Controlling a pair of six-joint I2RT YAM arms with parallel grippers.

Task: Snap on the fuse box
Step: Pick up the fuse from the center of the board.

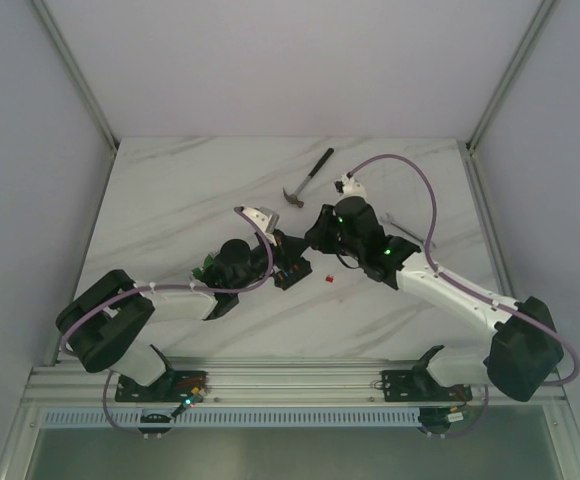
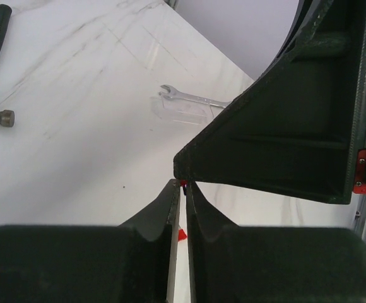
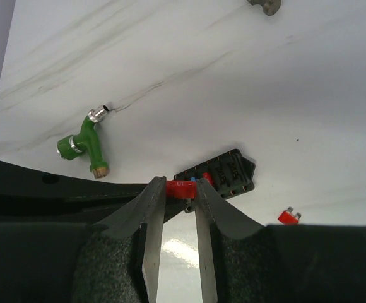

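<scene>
The fuse box (image 3: pixel 228 172), a small black block with red and blue inserts, lies on the white marble table and also shows in the top view (image 1: pixel 293 273). My right gripper (image 3: pixel 182 183) is shut on a red fuse (image 3: pixel 178 188) marked 10 and holds it high above the table. My left gripper (image 2: pixel 183 183) is shut to a thin slit, its tips at the fuse in my right gripper. In the left wrist view the box itself is hidden, and the right gripper's black body fills the upper right.
A loose red fuse (image 3: pixel 288 216) lies just right of the box. A green fitting (image 3: pixel 82 142) lies to its left. A hammer (image 1: pixel 308 180) lies behind the grippers and a wrench (image 2: pixel 189 96) lies further right.
</scene>
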